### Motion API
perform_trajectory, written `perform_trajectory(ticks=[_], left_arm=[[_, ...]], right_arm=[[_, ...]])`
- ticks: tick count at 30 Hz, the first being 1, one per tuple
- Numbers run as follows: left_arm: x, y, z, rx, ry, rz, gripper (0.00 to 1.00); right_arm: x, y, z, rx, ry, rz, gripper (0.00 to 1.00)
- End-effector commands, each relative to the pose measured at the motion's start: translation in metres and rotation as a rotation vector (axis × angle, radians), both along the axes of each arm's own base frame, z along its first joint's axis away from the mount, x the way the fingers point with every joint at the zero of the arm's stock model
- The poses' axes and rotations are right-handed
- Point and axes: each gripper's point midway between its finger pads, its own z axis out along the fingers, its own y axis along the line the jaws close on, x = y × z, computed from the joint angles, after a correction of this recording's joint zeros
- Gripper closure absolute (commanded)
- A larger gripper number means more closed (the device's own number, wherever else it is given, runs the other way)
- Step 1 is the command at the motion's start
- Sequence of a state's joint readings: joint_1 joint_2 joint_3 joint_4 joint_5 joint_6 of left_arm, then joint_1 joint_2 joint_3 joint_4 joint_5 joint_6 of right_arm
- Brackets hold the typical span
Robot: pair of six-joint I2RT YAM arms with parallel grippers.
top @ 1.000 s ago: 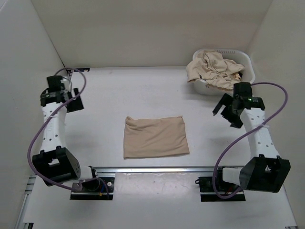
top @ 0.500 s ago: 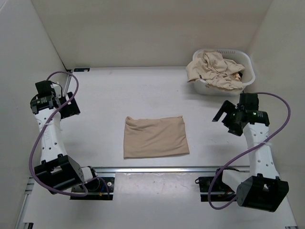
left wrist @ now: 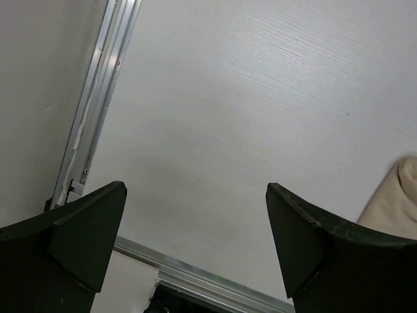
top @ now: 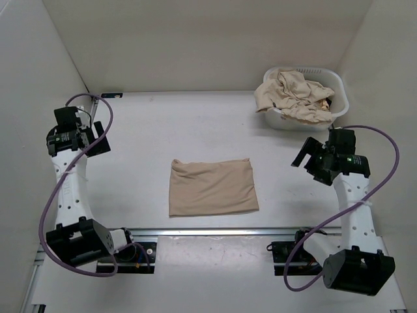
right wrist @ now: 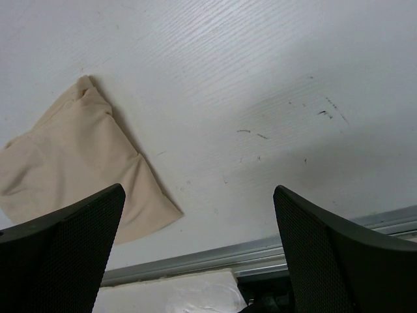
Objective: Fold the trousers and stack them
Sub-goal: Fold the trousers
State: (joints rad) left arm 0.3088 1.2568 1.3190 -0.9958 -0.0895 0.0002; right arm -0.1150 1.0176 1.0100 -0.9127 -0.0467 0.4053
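Both wide open and empty: left gripper (left wrist: 195,189), right gripper (right wrist: 199,190), well apart from the folded trousers (top: 212,187).

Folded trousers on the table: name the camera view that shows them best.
Top external: the folded trousers lie whole and unobstructed. Right wrist cuts them off at its left edge; left wrist catches only a corner at its right edge.

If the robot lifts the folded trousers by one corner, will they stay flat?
Probably not. The folded trousers look thin and soft, so they would likely droop and unfold. The trousers in the basket lie crumpled over the basket, suggesting floppy, light cloth.
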Motion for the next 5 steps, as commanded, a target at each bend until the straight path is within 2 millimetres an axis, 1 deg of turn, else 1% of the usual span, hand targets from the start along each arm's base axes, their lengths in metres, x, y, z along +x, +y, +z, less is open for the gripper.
perform_trajectory(ticks=[1,2,3,5], left_arm=[[-0.0047,0.0113,0.0169,0.070,-0.064,0.046,0.00],[-0.0048,0.0073,0.0114,0.050,-0.056,0.031,0.00],[-0.0048,0.0073,0.0113,0.050,-0.056,0.031,0.00],[-0.0060,0.0052,0.0099,0.041,-0.049,0.025,0.00]], right_arm=[[-0.0040,-0.0104,0.0084,-0.069,-0.006,0.002,0.01],[-0.0008,-0.0105,0.0099,-0.065,-0.019,-0.006,0.01],[-0.0010,-0.0104,0.0052,-0.065,-0.014,-0.006,0.01],[-0.0033,-0.0078,0.0035,-0.047,-0.023,-0.017,0.01]])
